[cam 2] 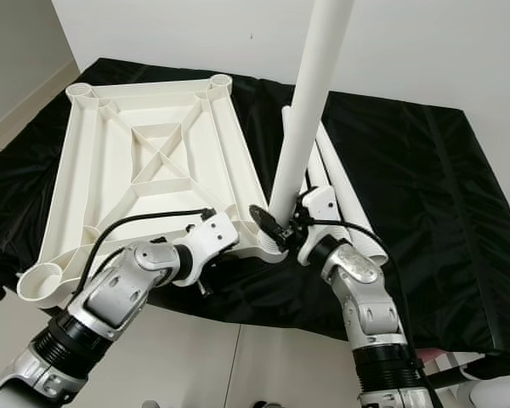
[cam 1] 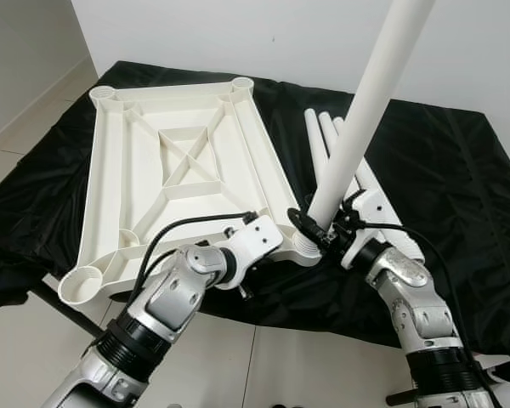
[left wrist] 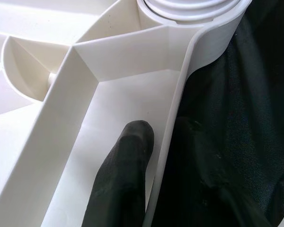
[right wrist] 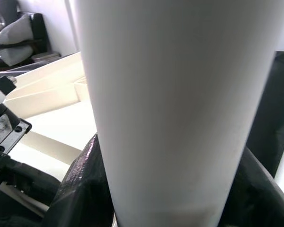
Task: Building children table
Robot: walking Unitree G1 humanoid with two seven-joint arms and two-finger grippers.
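Your right gripper clasps the white table leg, standing in the corner socket of the upturned tabletop; your left gripper pinches its rim beside it.

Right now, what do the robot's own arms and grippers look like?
Both arms, left arm and right arm, are jointed silver metal with ribbed black collars lower down. White wrist housings carry thin black cables looping back along the forearms. Each gripper, left and right, has long matte black fingers.
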